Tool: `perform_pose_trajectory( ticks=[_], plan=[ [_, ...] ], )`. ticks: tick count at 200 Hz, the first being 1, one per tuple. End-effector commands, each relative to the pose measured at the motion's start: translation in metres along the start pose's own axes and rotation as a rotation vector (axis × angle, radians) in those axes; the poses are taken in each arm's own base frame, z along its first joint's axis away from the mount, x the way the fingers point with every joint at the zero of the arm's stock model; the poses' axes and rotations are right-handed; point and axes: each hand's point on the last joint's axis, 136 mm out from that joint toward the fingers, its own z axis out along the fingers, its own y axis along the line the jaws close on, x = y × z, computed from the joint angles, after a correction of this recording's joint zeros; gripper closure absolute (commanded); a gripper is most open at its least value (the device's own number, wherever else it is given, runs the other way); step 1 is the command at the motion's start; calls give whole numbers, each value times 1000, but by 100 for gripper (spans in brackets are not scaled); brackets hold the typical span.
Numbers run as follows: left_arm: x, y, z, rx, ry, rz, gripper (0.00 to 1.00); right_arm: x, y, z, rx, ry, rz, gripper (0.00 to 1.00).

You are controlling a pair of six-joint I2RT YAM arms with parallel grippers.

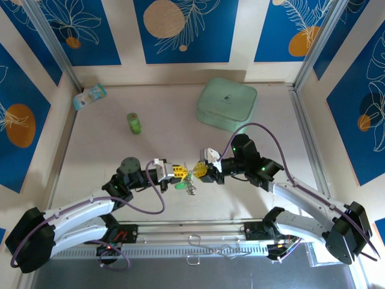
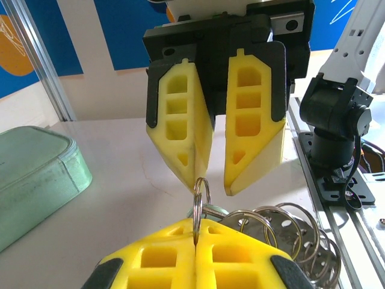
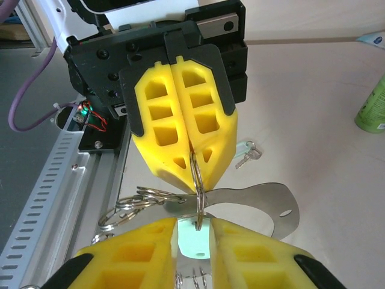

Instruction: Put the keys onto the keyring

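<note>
L gripper [image 2: 195, 233] clamps 1 keyring [image 2: 197, 208], R gripper [image 2: 216, 185] slightly open beside it, 1 mint key [image 3: 194, 239] maybe threaded, 1 loose key [image 3: 246, 153] on worktop [image 3: 313, 120]

Two grippers, left [image 2: 195, 232] and right [image 2: 218, 180]

Two mint-headed keys: one [image 3: 245, 153] on the table [image 1: 168, 120], one [image 3: 194, 239] seen between the right fingers [image 3: 246, 256]

One ring [image 2: 201, 195] in the left fingers [image 2: 234, 256], beside a bunch of rings [image 2: 283, 226] too overlapped to count

One metal plate [image 3: 264, 201]

One case [image 1: 226, 103] by the far edge, one cylinder [image 1: 133, 123], one packet [image 1: 89, 96] in the far left corner
</note>
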Motion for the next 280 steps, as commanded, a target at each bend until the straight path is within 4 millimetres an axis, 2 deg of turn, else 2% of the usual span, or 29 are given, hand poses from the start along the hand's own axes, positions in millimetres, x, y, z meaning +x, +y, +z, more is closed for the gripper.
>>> perform_pose_trajectory(
  ticks=[1,25,66,113,172,185,202,213,246,280],
  plan=[
    [-14,-6,0,27,-54,26,100,-16,2,-1,-23,-34,-22,80],
    [-14,-6,0,26,-54,29,100,-18,2,0,-25,-36,-23,84],
    [-16,-6,-1,28,-62,36,100,-12,-3,3,-4,-12,-12,100],
    [-32,-9,-4,41,-116,60,100,14,-9,11,-6,63,50,100],
    [-30,-7,-3,33,-102,79,100,14,-6,11,-13,74,46,100],
    [-30,-7,-3,34,-101,77,100,11,-5,10,-15,68,40,96],
    [-29,-7,-3,36,-100,72,100,3,0,8,-32,39,24,80],
    [-28,-7,-2,37,-100,70,100,-3,5,7,-53,14,2,75],
    [-26,-10,0,54,-99,55,100,-13,6,9,-57,-18,-28,73],
    [-25,-11,0,63,-101,47,100,-14,1,12,-36,-23,-23,80]
  ],
)
